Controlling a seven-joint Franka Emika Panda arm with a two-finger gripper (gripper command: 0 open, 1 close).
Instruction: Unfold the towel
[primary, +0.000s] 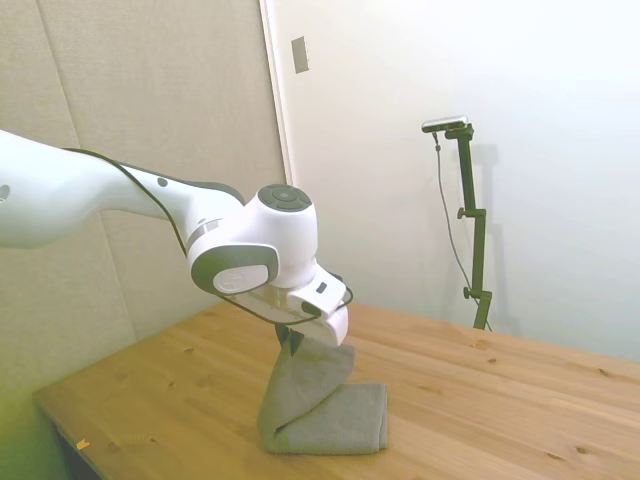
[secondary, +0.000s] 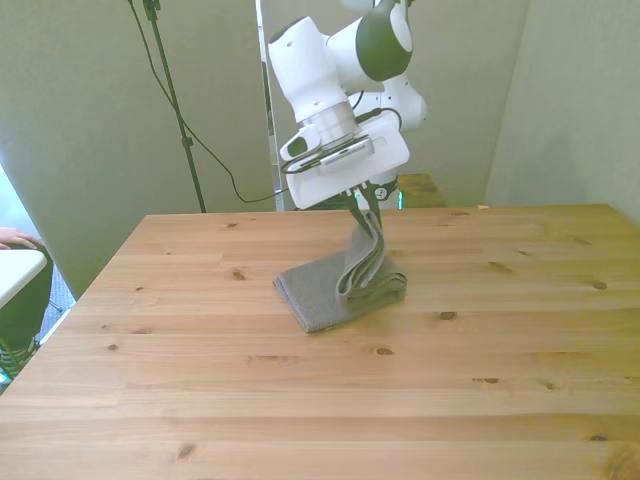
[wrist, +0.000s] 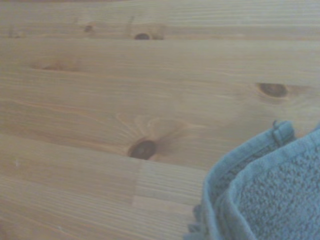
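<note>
Grey-olive terry: the towel (primary: 325, 405) is plain, soft and thick, with several layers showing at its folded edge.
Towel position: its lower part lies folded on the bench (primary: 480, 400), near the middle of the top in the front view; one end rises off the pile as a tall, slightly leaning band.
Towel shape: in the front view the raised part (secondary: 368, 250) shows as narrow layered strips climbing from the pile's far side, while the flat part spreads toward the front view's left.
Towel close up: the wrist view shows a hemmed corner (wrist: 265, 190) with looped pile, hanging over bare planks.
End effector: the end effector (secondary: 366, 198) pinches the towel's top end, its fingers closed narrowly on the cloth just under the white hand body; in the side view the fingers (primary: 292, 342) are mostly hidden by the hand and the cloth.
Arm: the white Franka arm (primary: 110, 195) reaches in from the side view's left, wrist bent down over the towel.
Bench surface: pale wooden planks with dark knots (wrist: 143, 149), one close to the towel's corner in the wrist view.
Front view's left edge: a white surface and part of a hand (secondary: 12, 238) resting on it.
</note>
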